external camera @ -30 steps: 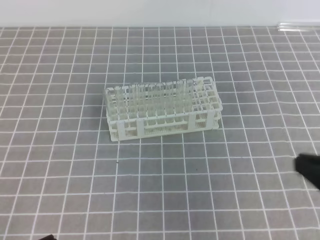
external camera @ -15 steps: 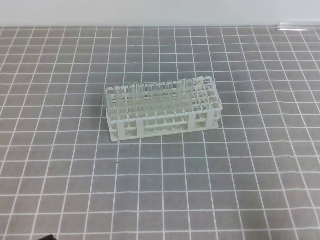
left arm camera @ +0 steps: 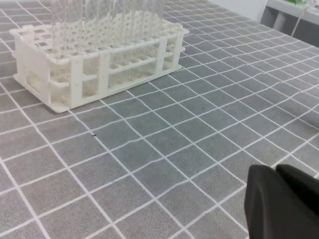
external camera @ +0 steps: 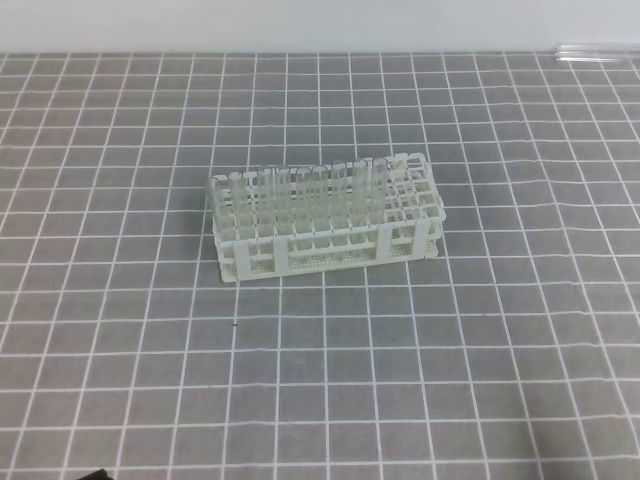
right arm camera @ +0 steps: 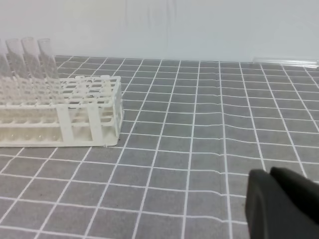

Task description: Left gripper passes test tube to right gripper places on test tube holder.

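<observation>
The white test tube holder (external camera: 325,225) stands mid-table with several clear tubes (external camera: 290,190) upright in its left and middle holes. The left wrist view has the test tube holder (left arm camera: 99,59) at upper left, and my left gripper (left arm camera: 275,172) low at the right, shut and holding nothing, well apart from it. In the right wrist view the test tube holder (right arm camera: 65,117) is at the left with upright tubes (right arm camera: 30,59). My right gripper (right arm camera: 270,173) is at the bottom right, shut and holding nothing. Neither gripper holds a test tube.
A clear tube-like thing (external camera: 597,49) lies at the table's far right edge, seen in the right wrist view as a clear strip (right arm camera: 286,62). A grey mat with a white grid (external camera: 400,380) covers the table. A black sliver of the left arm (external camera: 95,473) shows at the bottom edge.
The right gripper's black tip, at the right edge of the exterior view a second ago, has drawn back out of that view. The rack and tubes have not moved.
</observation>
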`<state>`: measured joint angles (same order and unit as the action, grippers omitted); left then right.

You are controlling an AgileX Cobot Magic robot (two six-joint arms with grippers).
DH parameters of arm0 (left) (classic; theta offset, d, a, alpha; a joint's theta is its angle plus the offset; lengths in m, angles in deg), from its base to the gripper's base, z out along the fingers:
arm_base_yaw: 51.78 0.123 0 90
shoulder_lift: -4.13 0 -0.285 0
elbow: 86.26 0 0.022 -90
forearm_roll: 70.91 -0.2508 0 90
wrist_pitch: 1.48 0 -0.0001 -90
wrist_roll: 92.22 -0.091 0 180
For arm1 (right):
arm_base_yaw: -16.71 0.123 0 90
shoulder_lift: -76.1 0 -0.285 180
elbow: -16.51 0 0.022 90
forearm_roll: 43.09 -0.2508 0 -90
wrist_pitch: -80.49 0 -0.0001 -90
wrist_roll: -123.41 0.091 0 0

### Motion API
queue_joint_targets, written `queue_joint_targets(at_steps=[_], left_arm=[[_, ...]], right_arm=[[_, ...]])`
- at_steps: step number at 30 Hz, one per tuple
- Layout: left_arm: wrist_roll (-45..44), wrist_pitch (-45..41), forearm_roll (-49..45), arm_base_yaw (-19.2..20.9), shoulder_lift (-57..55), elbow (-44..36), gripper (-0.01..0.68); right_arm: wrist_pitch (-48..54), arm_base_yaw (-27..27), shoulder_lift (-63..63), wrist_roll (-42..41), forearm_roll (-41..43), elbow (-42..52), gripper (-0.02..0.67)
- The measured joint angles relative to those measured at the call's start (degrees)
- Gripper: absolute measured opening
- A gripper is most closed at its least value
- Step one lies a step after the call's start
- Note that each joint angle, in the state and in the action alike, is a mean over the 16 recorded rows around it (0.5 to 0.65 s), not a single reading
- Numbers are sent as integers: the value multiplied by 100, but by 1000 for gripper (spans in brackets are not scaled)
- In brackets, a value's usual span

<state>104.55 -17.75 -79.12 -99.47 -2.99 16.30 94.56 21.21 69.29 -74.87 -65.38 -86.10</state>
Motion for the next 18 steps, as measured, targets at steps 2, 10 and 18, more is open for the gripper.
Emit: queue_joint_targets(at_steps=[2,10,18], left_arm=[[0,0,0,0,0,0,-2],[-1,3,0,0,0,-5,-2],[-1,6,-1,0,7,-10,-2]], right_arm=[[-3,0,0,76,115,2,-13],[208,0,0,640,886,2,-13],[433,0,0,1157,1441,2,-13]])
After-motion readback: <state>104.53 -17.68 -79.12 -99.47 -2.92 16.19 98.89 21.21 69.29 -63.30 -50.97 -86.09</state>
